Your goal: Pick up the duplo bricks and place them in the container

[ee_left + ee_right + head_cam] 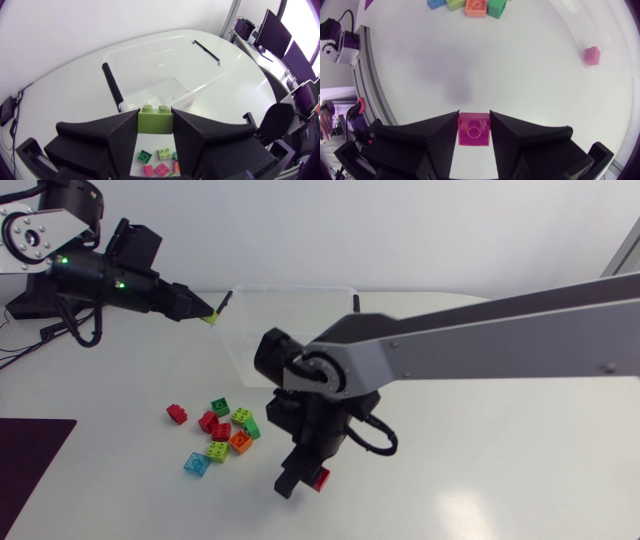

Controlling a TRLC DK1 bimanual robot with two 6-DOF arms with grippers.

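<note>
Seen from above, your left arm enters from the upper left, and the left gripper (204,313) pinches a lime brick (211,318) just beside the near left corner of the clear container (300,302). Your right arm crosses in from the right and points down, and the right gripper (303,477) pinches a magenta brick (320,478) low over the table. A loose pile of bricks (222,432) in red, green, orange, lime and blue lies on the table between the two grippers. In the left wrist view, the lime brick (155,120) sits clamped between both fingers, with the container (210,70) ahead of it and a few bricks (159,161) on the table beneath. In the right wrist view, both fingers press the magenta brick (474,131) from either side. A blue, green and orange row (470,5) lies well ahead, and a single pink brick (592,55) sits apart from it.
</note>
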